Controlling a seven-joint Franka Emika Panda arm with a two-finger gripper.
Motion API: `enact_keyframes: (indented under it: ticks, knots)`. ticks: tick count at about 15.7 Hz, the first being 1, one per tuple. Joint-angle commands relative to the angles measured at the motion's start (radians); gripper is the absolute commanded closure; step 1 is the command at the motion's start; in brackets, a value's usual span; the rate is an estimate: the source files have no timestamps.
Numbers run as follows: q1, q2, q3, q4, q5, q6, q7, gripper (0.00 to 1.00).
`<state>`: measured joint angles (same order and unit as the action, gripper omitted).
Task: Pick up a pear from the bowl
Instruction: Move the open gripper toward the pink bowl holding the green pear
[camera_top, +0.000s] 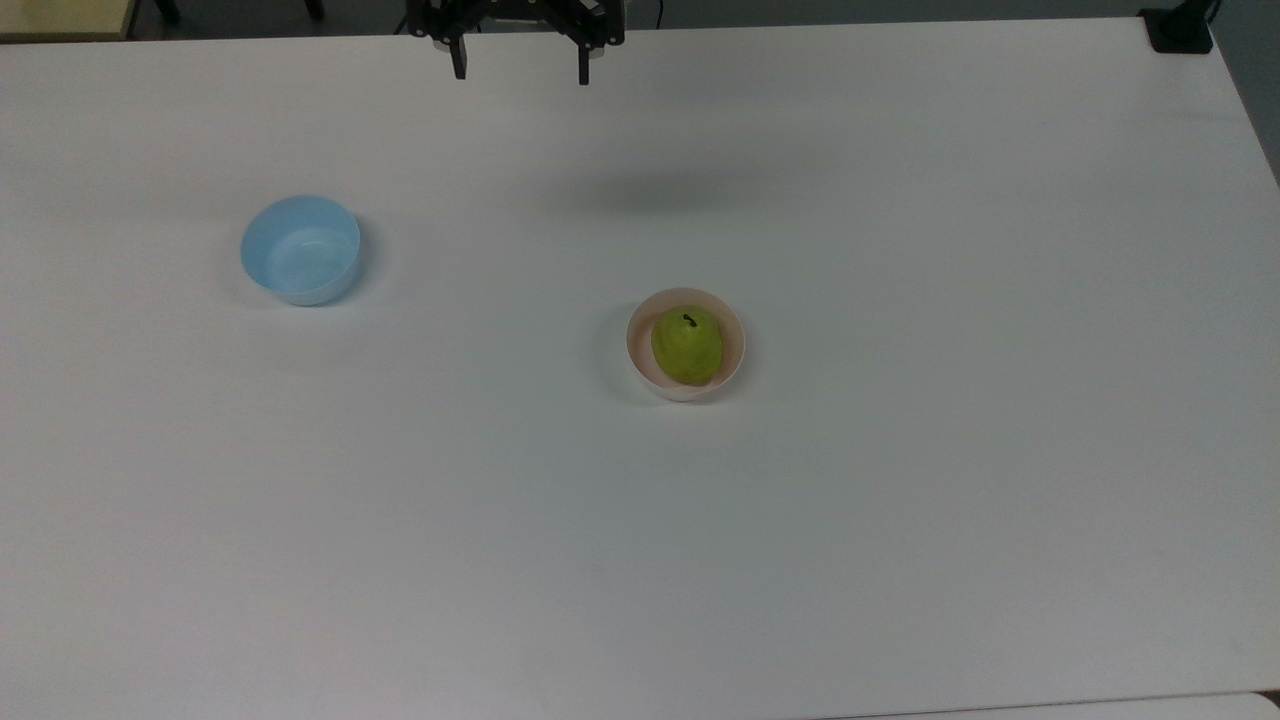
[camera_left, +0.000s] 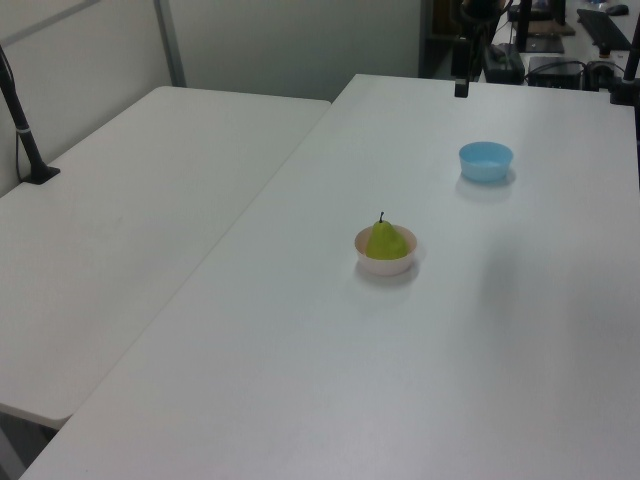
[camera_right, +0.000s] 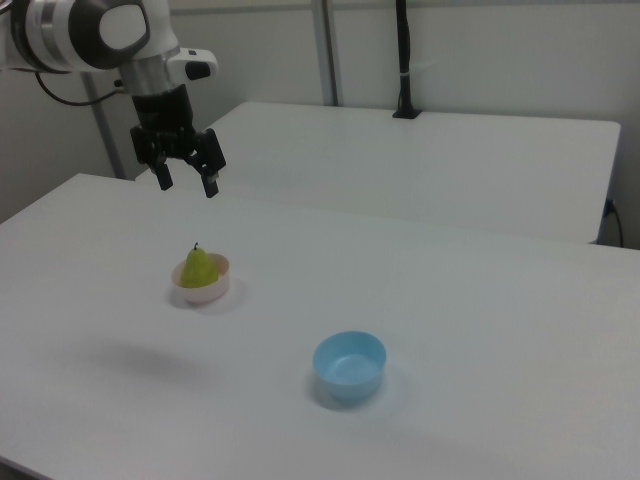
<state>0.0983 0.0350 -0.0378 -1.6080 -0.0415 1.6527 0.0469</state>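
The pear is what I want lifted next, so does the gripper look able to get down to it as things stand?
Probably yes. The pear sits upright in the pink bowl, stem up, nothing over it. The gripper hangs above the table with jaws open, apart from the blue bowl.

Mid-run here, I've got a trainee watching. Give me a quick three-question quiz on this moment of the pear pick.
1. True or false: the pear sits in the light blue bowl.
2. Multiple choice: the gripper is A) shut on the pear, B) open and hanging above the table, clear of both bowls, C) resting inside the pink bowl.
3. Fill in: in the left view, the pear's stem points ____.

Key: 1. False, it sits in the pink bowl. 2. B. 3. Up.
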Motion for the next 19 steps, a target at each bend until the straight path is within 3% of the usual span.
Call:
enact_keyframes:
  ticks: [1, 4, 12, 19]
  knots:
    - [0.014, 0.017, 0.006, -0.02, 0.028, 0.061, -0.019, 0.0]
    - [0.029, 0.04, 0.024, -0.02, 0.057, 0.125, -0.019, 0.0]
    - [0.126, 0.149, 0.027, -0.02, 0.046, 0.252, -0.001, 0.0]
    - [0.138, 0.267, 0.027, -0.02, 0.028, 0.338, -0.012, 0.0]
